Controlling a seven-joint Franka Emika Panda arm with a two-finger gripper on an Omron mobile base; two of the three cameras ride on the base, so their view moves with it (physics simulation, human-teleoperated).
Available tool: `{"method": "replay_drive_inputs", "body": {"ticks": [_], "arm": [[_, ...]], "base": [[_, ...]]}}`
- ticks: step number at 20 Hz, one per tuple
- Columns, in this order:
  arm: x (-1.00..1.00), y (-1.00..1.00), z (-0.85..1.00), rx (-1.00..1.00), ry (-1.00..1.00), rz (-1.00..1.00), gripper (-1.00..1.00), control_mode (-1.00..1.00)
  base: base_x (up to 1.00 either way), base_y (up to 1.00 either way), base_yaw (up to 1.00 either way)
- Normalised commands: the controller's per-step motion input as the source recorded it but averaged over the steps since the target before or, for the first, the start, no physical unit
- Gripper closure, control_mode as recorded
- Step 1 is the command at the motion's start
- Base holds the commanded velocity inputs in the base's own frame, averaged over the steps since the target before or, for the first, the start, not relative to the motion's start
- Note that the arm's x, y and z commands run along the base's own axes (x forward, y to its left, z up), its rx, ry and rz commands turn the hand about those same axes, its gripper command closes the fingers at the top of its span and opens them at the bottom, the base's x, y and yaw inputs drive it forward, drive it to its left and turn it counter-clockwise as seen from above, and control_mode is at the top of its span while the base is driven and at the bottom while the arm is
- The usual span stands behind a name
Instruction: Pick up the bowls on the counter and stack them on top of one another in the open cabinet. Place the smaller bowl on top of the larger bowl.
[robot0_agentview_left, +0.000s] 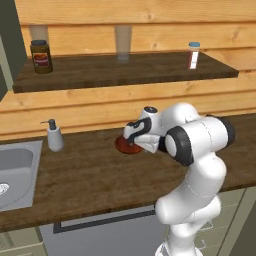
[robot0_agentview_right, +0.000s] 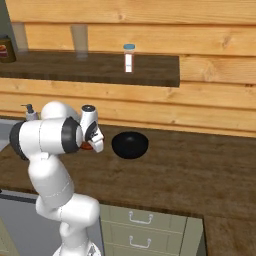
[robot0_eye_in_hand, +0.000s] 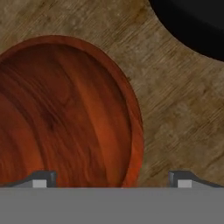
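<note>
Red-brown and glossy, the smaller bowl (robot0_eye_in_hand: 65, 113) sits on the dark wood-grain counter (robot0_agentview_left: 95, 175), directly under the gripper (robot0_eye_in_hand: 112, 179). In the hand view its grained inside takes up the frame from 12 o'clock round to 9 o'clock, and its rim curves down between the two finger tips (robot0_eye_in_hand: 41, 178). One tip stands over the bowl's inside at 7 o'clock, the other over bare counter at 5 o'clock, outside the rim. The tips are well apart, so the pincer is spread wide and grips nothing; whether they touch the bowl I cannot tell.

At 1 o'clock in the hand view a curved black edge of the larger bowl (robot0_eye_in_hand: 192, 26) shows, apart from the small one with a strip of counter between them. In the right base view the larger bowl (robot0_agentview_right: 129, 144) rests on the counter at 3 o'clock from the hand, near it. In the left base view the smaller bowl (robot0_agentview_left: 126, 146) peeks out from under the hand at its 8 o'clock side.

A soap dispenser (robot0_agentview_left: 54, 136) stands beside the steel sink (robot0_agentview_left: 15, 170), at 9 o'clock from the hand. Above, on the dark wall shelf (robot0_agentview_left: 125, 72), are a brown jar (robot0_agentview_left: 41, 56), a clear glass (robot0_agentview_left: 123, 42) and a small blue-capped shaker (robot0_agentview_left: 193, 55)
</note>
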Motion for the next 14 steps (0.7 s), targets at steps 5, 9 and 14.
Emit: {"method": "replay_drive_inputs", "body": {"ticks": [5, 9, 14], "arm": [[0.16, 0.0, -0.24, 0.0, 0.0, -0.01, -1.0, -1.0], [0.0, 0.0, -0.23, 0.0, 0.0, 0.0, -1.0, -1.0], [0.03, 0.07, -0.12, 0.0, 0.0, -0.03, -1.0, -1.0]], "base": [[0.0, 0.0, 0.0], [0.0, 0.0, 0.0], [0.0, 0.0, 0.0]]}}
